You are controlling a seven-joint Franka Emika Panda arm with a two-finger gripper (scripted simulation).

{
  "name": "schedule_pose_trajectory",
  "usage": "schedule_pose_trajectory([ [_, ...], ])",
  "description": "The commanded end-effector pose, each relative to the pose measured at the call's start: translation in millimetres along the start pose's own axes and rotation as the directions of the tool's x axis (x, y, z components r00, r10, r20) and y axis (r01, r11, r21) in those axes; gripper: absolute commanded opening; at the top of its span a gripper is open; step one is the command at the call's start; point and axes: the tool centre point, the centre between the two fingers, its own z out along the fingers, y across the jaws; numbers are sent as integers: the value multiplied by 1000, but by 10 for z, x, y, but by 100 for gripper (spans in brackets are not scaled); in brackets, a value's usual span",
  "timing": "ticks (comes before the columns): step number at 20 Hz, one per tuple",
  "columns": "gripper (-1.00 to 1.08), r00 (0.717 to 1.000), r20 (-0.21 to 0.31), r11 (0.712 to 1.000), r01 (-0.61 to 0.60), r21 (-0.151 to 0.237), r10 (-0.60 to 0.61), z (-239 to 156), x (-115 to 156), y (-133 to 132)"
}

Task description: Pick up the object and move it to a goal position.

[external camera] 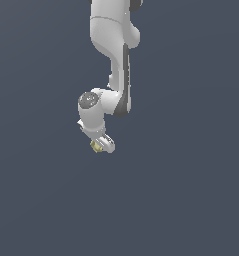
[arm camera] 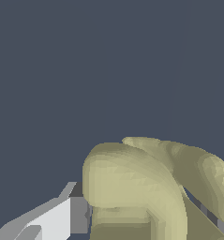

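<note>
The object (external camera: 95, 146) is a tiny, lumpy pale yellow-olive thing at the tip of the white arm, a little left of centre in the exterior view. My gripper (external camera: 100, 146) is shut on it. In the wrist view the object (arm camera: 137, 187) looms large, with rounded lobes, and fills the space between the fingers. One grey-and-white finger (arm camera: 57, 220) presses against its side. Only a small corner of the other finger (arm camera: 223, 227) shows past it. Whether the object rests on the surface or hangs above it cannot be told.
A plain dark blue-grey surface (external camera: 191, 200) fills both views. The white arm (external camera: 113, 55) comes down from the top of the exterior view.
</note>
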Motion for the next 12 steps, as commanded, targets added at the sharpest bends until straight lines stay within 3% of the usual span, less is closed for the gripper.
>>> schedule_pose_trajectory([
  [1,-100,1000,0,1000,0,0,0,-31,-14,-17],
  [12,-100,1000,0,1000,0,1,0,-570,-265,-261],
])
